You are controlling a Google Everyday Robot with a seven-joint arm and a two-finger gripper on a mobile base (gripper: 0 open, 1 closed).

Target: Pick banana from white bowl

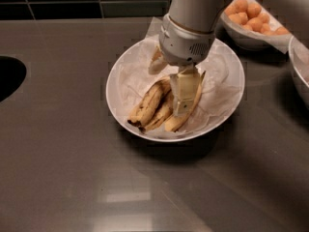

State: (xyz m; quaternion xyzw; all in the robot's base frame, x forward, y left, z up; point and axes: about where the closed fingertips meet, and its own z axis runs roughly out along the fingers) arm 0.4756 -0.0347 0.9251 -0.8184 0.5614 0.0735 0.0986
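Observation:
The white bowl, wide and lined with crinkled white paper, sits mid-counter and holds three ripe yellow bananas with brown blotches. The most blotched banana lies on the left with a dark tip near the front rim. A second banana lies beside it and a third lies on the right. My gripper hangs over the bowl, pointing down, open. One finger rests over the right banana's upper part. The other finger is behind the bananas' far ends, which the first finger partly hides.
A smaller paper-lined bowl of orange fruits stands at the back right. Another bowl's rim shows at the right edge. A dark round opening is cut into the counter at the left. A dark tiled wall runs along the back.

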